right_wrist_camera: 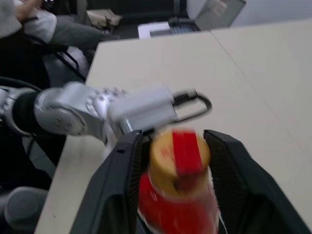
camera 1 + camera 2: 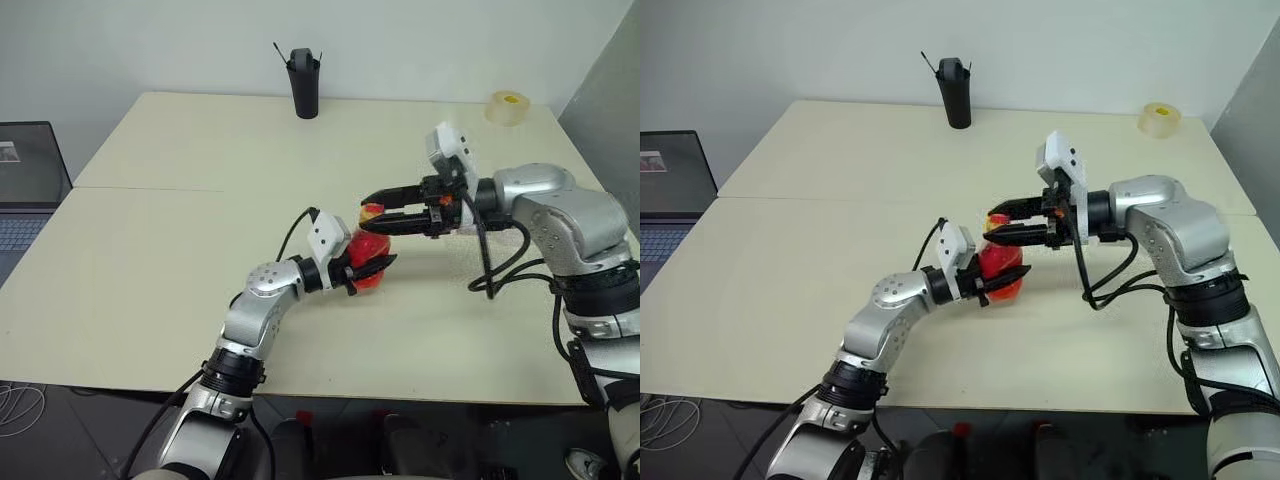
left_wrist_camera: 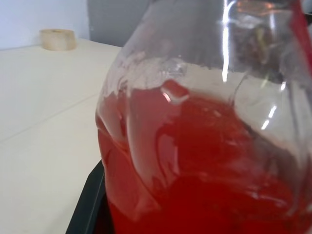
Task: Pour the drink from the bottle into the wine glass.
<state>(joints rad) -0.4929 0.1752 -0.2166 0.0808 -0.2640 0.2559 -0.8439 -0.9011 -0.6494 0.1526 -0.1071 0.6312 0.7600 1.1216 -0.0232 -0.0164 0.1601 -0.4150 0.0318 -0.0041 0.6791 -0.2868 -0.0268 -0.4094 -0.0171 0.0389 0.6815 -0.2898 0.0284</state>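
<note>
The bottle (image 2: 368, 262) is small, clear and holds the red drink (image 3: 204, 170). My left gripper (image 2: 368, 270) is shut on its bulbous body and holds it just above the table, near the middle. Its red-and-yellow cap (image 1: 179, 153) points up toward my right gripper (image 2: 375, 213). That gripper reaches in level from the right. One finger stands close on each side of the cap, with a thin gap showing, so it is open. The wine glass is out of view.
A tall black cup (image 2: 304, 85) stands at the table's far edge, and a roll of tape (image 2: 508, 107) lies at the far right corner. A laptop (image 2: 25, 190) sits off the table to the left. A seated person's sleeve (image 1: 19, 19) is beyond the table (image 2: 150, 300).
</note>
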